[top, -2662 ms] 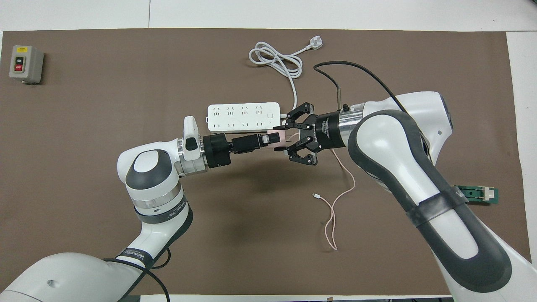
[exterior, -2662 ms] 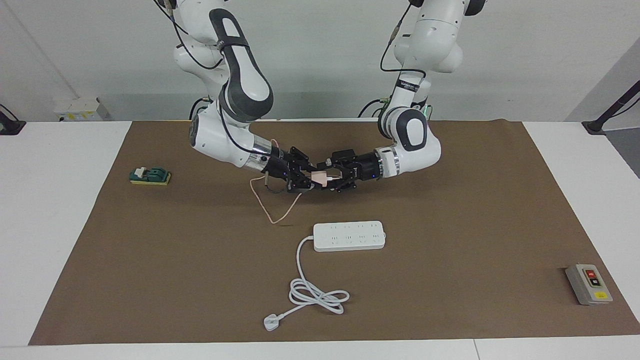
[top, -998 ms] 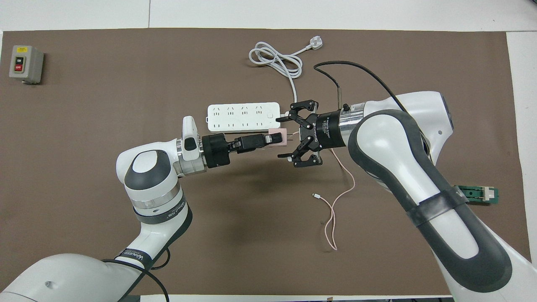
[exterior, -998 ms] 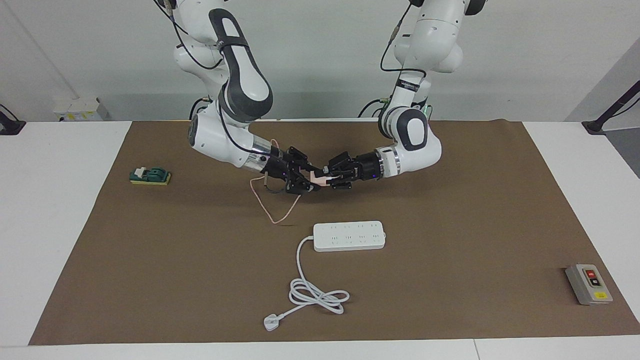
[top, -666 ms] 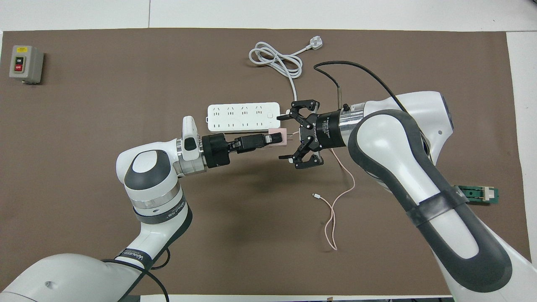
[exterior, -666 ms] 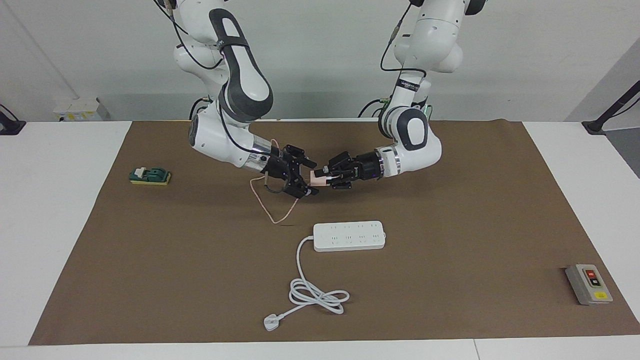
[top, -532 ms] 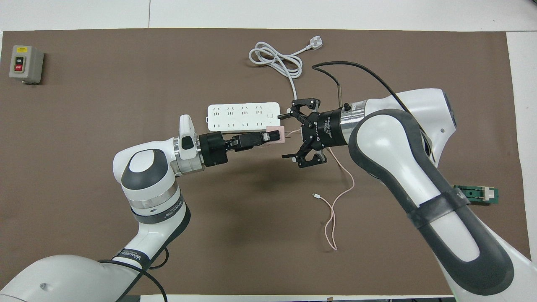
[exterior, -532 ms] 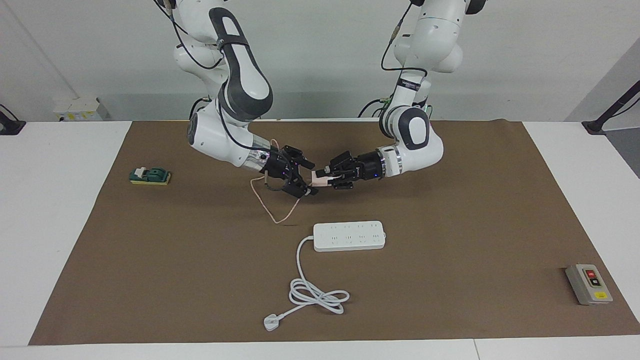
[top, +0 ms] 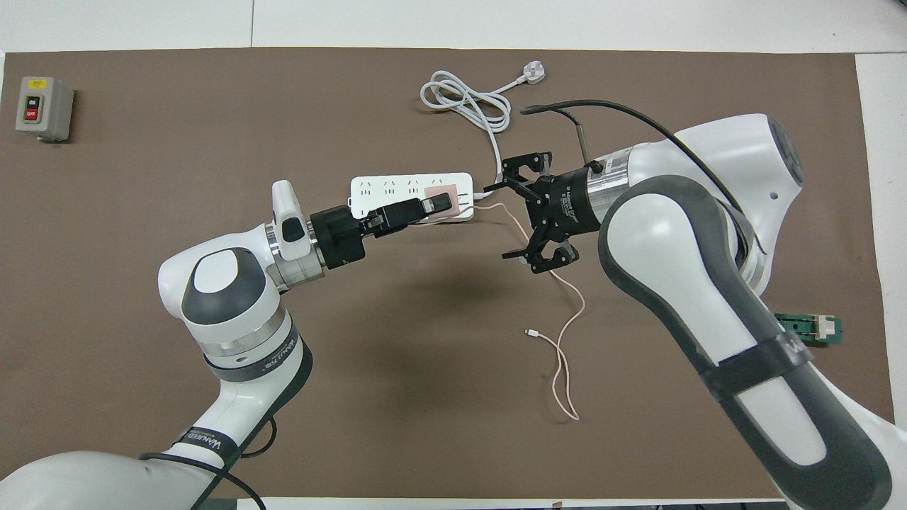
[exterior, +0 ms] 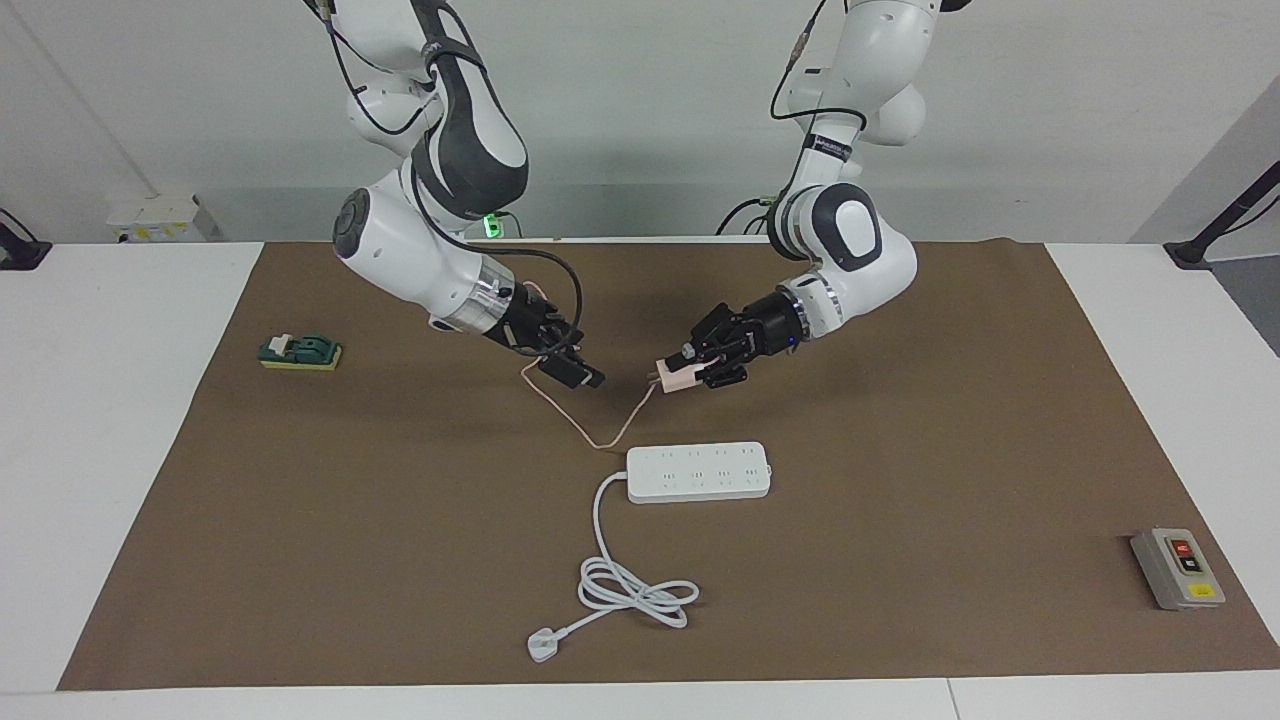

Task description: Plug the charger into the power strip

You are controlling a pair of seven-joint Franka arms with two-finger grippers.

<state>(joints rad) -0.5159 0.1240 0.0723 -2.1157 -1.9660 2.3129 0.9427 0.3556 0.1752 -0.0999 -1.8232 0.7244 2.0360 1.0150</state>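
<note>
A brown mat (exterior: 900, 560) covers most of a white table (exterior: 100, 480), leaving white strips at both ends and along the edge farthest from the robots. Wide stretches of bare mat lie toward both ends.

The left gripper (exterior: 682, 378) (top: 445, 205) is raised over the mat, pinching the charger (exterior: 676, 376) (top: 441, 195), a small pale-pink cube held tilted in the air. From overhead the cube overlaps the power strip (exterior: 699, 471) (top: 386, 193); the facing view shows it up in the air, clear of the strip. Its thin pink cable (exterior: 590, 425) (top: 563, 340) droops in a loop to the mat and trails toward the robots.

The right gripper (exterior: 580, 376) (top: 528, 216) hangs empty over the mat with its fingers spread wide, a gap apart from the charger, above the cable.

The power strip is a long, smooth white bar with rows of small socket holes, lying flat near the mat's middle. Its thick white cord (exterior: 630, 585) (top: 468, 103) runs away from the robots into a loose coil ending in a flat white plug (exterior: 543, 644) (top: 533, 71).

A grey box with red and black buttons (exterior: 1177, 568) (top: 42, 108) sits near the mat's corner at the left arm's end. A small green block (exterior: 300, 352) (top: 808, 329) lies at the right arm's end.
</note>
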